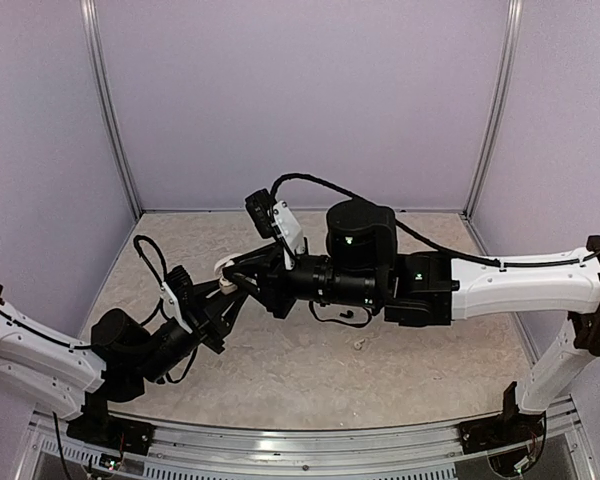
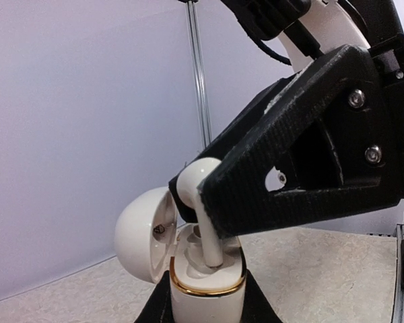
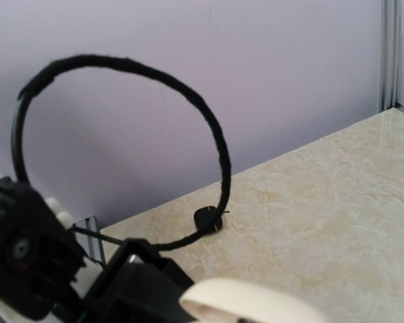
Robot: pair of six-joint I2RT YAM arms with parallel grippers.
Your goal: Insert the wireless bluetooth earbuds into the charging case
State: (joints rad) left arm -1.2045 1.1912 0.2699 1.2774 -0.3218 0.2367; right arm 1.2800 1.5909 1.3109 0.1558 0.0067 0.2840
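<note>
1. Charging case (image 2: pixel 209 288) is standing upright between the jaws of the left gripper (image 2: pixel 207 312), which are clamping its lower body; its lid (image 2: pixel 143 237) is hanging open to one side.
2. Right gripper (image 2: pixel 196 196) is pinching a white earbud (image 2: pixel 210 243), jaws narrow on its head, with the stem pointing down into the case's well.
3. Second white earbud (image 1: pixel 359 343) is lying on the table (image 1: pixel 280 375), well apart from both grippers.

White charging case (image 2: pixel 205 299) with gold rim, white earbud (image 2: pixel 209 237), beige marbled table (image 1: pixel 280 380)
</note>
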